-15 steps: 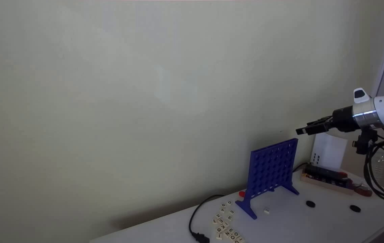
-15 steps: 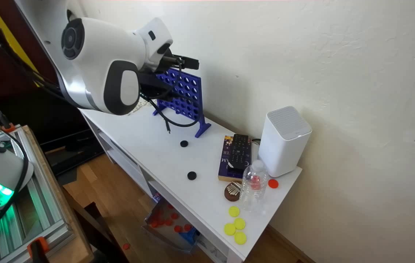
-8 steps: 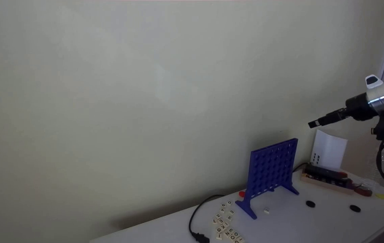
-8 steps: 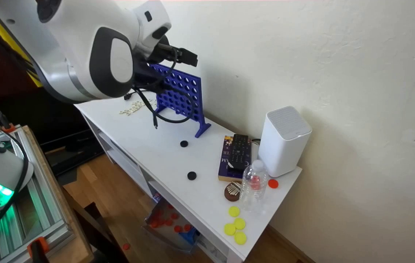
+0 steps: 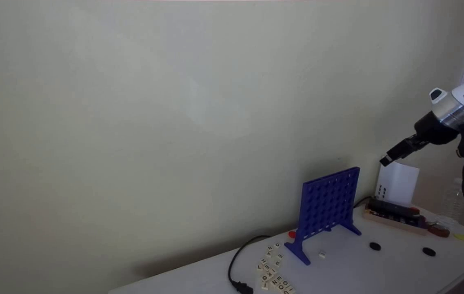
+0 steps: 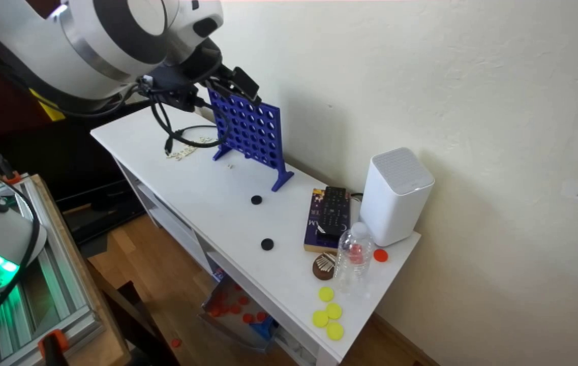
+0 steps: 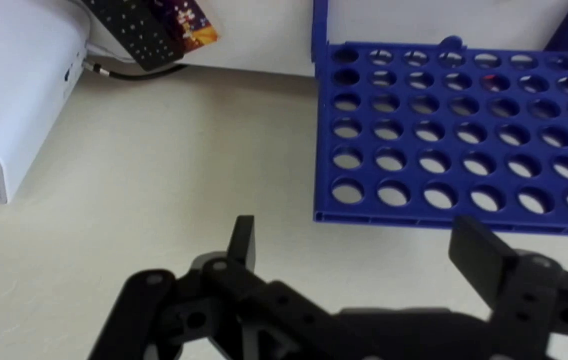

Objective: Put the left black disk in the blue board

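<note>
Yellow disks [image 6: 334,310]: four, lying flat at the near corner of the counter [image 6: 222,206], where the short end meets the long front edge.
Clear bottle [image 6: 354,262]: upright near the short end, just past the yellow disks.
Brown round piece [image 6: 323,268]: topped with metal tines, just beside the bottle, toward the front edge.
Red disk [image 6: 380,255]: flat by the short end, just beside the white box [image 6: 395,203].
White box: upright at the corner of short end and wall edge.
Remote [image 6: 333,211]: lying on a book [image 6: 313,229] near the wall edge.
Right black disk [image 6: 267,244]: flat, closer to the front edge than the left one.
Left black disk [image 6: 256,200]: flat on the counter, between the right one and the blue board [image 5: 329,204], apart from both.
Tool [image 7: 356,240]: in the air, angled downward, its fingers spread wide in the wrist view.
Blue board: upright on its feet by the wall edge.
Letter tiles [image 5: 271,274]: loosely grouped past the board, toward the far end.
</note>
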You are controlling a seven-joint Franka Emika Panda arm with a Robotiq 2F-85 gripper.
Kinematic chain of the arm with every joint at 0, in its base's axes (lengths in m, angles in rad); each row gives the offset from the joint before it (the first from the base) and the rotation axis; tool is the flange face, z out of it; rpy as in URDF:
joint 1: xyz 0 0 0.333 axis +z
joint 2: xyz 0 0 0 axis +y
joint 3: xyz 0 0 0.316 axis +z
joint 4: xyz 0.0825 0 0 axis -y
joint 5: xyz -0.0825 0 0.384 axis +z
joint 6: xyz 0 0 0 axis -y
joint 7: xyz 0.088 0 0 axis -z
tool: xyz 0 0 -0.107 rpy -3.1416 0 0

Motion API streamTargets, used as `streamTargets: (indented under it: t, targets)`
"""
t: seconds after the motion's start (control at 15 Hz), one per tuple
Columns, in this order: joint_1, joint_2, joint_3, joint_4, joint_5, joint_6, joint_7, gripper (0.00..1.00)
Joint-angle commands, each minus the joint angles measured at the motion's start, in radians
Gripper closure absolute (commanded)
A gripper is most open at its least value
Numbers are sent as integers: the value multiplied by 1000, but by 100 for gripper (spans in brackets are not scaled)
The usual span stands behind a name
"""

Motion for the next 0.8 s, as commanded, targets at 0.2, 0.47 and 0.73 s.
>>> streamTargets:
  t: [0.2,0.47,0.73]
  targets:
    - [63,-24,84,-98,-102,-204,196,0]
    - [107,12,107,-137,75,-266,119,0]
    - [90,31,134,-146,134,-315,130,0]
